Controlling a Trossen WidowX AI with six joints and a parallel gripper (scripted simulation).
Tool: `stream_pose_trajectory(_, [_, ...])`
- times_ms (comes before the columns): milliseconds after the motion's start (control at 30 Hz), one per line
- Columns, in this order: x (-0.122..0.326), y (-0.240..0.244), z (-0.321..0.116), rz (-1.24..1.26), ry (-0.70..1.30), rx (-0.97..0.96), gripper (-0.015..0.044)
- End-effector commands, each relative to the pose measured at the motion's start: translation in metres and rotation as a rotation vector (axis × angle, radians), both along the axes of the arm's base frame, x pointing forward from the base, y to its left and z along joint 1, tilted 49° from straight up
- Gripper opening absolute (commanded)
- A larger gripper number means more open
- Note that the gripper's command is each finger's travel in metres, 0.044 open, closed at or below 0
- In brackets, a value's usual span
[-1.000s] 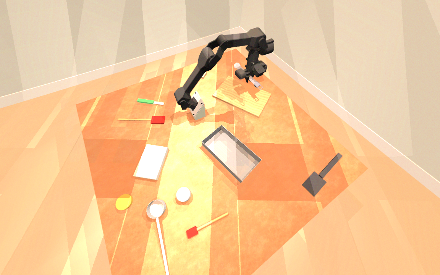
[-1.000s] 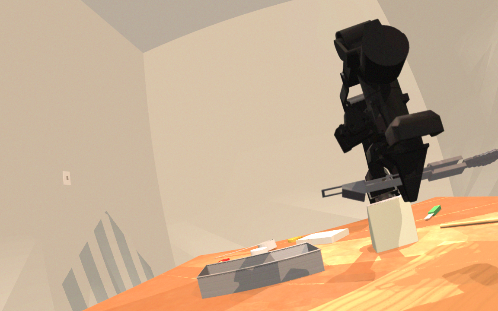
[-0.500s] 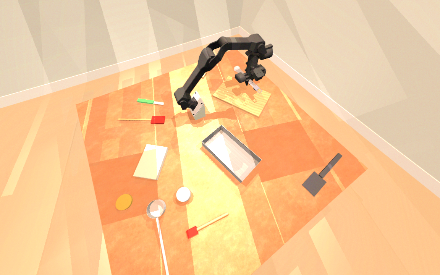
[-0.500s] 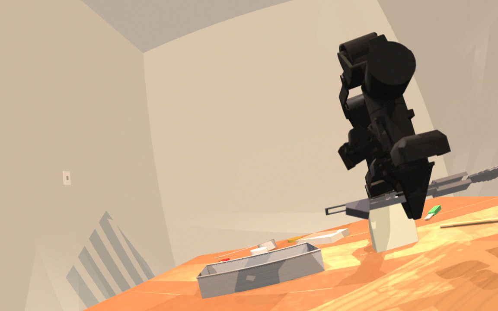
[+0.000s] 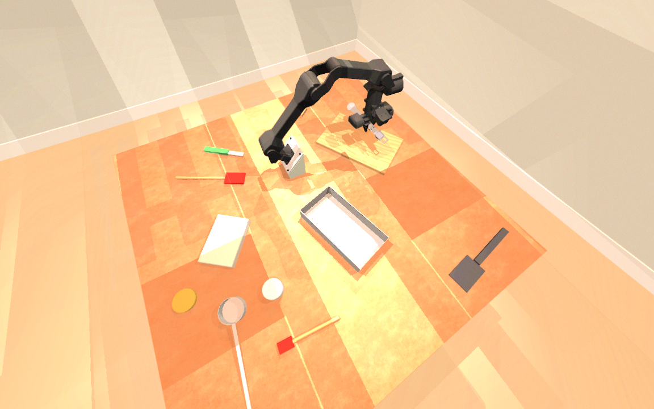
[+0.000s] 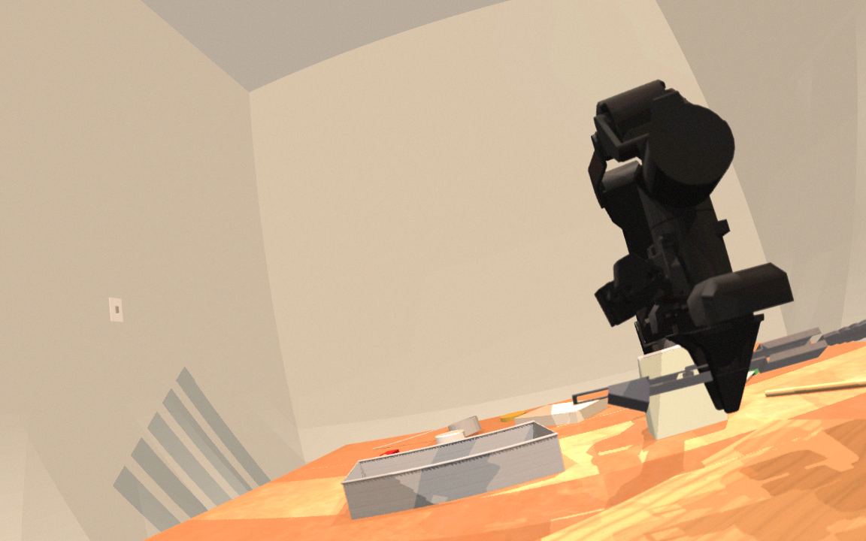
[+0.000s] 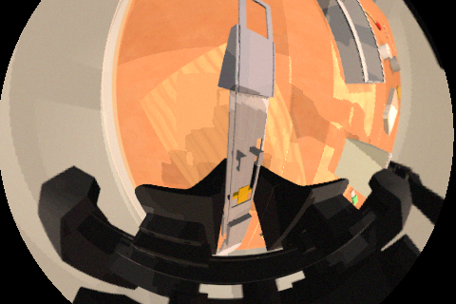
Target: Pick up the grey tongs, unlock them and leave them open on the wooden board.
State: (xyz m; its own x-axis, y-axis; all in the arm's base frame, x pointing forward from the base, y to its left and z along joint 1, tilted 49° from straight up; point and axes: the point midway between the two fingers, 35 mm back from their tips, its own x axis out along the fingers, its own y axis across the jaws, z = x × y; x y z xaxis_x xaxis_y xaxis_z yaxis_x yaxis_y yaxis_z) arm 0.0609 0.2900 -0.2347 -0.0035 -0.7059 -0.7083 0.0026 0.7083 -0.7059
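My gripper (image 5: 366,127) (image 6: 721,385) (image 7: 237,162) is shut on the grey tongs (image 5: 379,135) (image 6: 628,392) (image 7: 252,64), around their middle. The tongs hang in the air, close to level. In the exterior view the scalloped tip end points right and stands somewhat higher than the hinge end with its loop. The tong arms look close together. The wooden board (image 5: 389,158) (image 6: 792,491) (image 7: 166,104) lies under the gripper and tongs, a gap below them. The roasting tin (image 5: 329,243) (image 6: 490,474) stands apart from them and holds nothing. The tips are hidden in the wrist view.
The arm's pale base block (image 5: 296,166) (image 6: 685,410) stands between the board and a green-handled tool (image 5: 216,150). A dark spatula (image 5: 466,273) lies beyond the tin. A white slab (image 5: 223,241), a ladle (image 5: 240,363), a white round thing (image 5: 272,288) and red-headed tools (image 5: 234,178) (image 5: 285,345) lie farther off.
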Motion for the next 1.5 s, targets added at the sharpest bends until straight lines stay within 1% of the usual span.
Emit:
stream_pose_trajectory(0, [-0.001, -0.007, -0.005, -0.005, 0.009, -0.002, -0.0150])
stream_pose_trajectory(833, [-0.003, -0.041, -0.028, -0.017, 0.018, 0.001, -0.0150])
stream_pose_trajectory(1067, [-0.003, -0.042, -0.029, -0.017, 0.018, 0.002, -0.0150])
stream_pose_trajectory(1467, [-0.002, -0.040, -0.028, -0.015, 0.011, 0.002, 0.0165])
